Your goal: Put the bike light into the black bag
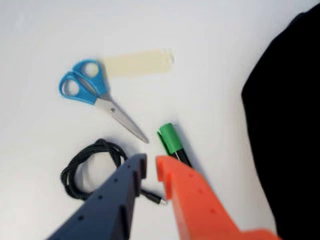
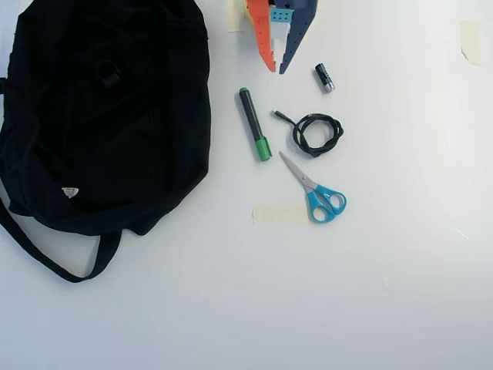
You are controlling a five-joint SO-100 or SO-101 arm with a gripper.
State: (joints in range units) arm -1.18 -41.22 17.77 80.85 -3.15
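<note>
The black bag point(image 2: 146, 146) lies floppy at the left of the overhead view, its strap trailing toward the bottom; in the wrist view its edge point(image 1: 290, 125) fills the right side. A small black ring-shaped object, the bike light point(image 2: 108, 75), rests faintly visible on the bag's upper part. It is out of the wrist view. My gripper point(image 2: 277, 69) sits at the top centre, right of the bag, with its orange and blue fingers nearly together and nothing held. In the wrist view the gripper point(image 1: 151, 167) hovers over the white table.
A green-capped marker point(image 2: 254, 123), a coiled black cable point(image 2: 316, 132), a small black cylinder point(image 2: 324, 78) and blue-handled scissors point(image 2: 316, 189) lie right of the bag. Tape strips point(image 2: 279, 214) mark the table. The marker point(image 1: 170, 139) and cable point(image 1: 85, 172) lie just beyond the fingertips.
</note>
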